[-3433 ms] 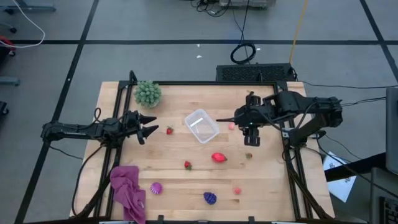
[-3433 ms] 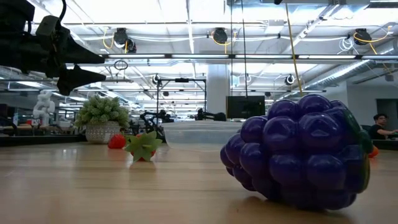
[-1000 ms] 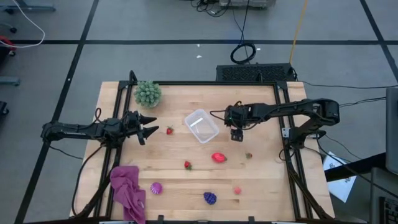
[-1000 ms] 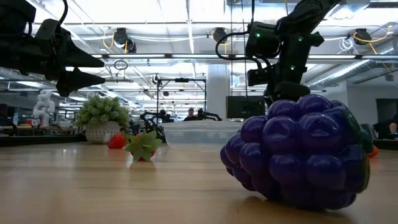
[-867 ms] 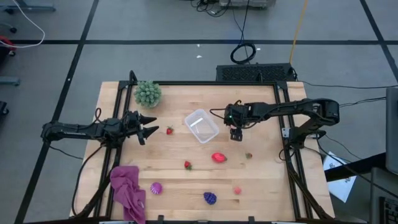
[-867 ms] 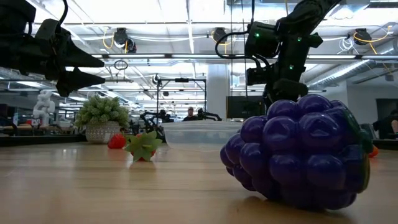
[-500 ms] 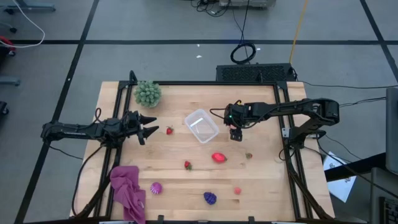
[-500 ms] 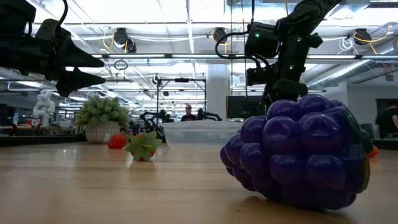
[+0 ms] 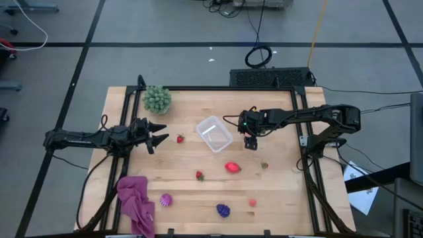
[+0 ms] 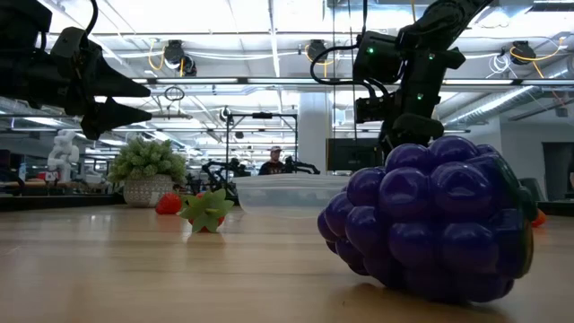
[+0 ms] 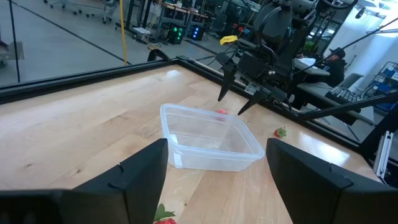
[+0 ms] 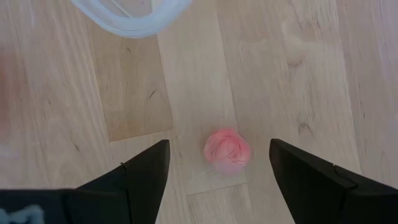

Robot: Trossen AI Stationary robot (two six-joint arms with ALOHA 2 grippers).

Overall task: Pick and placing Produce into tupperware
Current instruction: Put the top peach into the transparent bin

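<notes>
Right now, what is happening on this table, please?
The right pincer hangs open directly above a small pink round toy fruit lying on the wooden table, beside the small clear plastic container, which looks empty. The fruit is not yet gripped. The left pincer waits open at the table's left side.

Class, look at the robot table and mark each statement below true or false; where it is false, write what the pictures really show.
1. The tupperware is empty. True.
2. The right hand hangs open above a small pink produce piece. True.
3. The left hand grips a strawberry. False: it is open and holds nothing; a red strawberry lies on the table just ahead of it.
4. The magenta cloth covers the tupperware. False: it lies at the table's near left corner.
5. The spiky green plant stands at the far left corner. True.
</notes>
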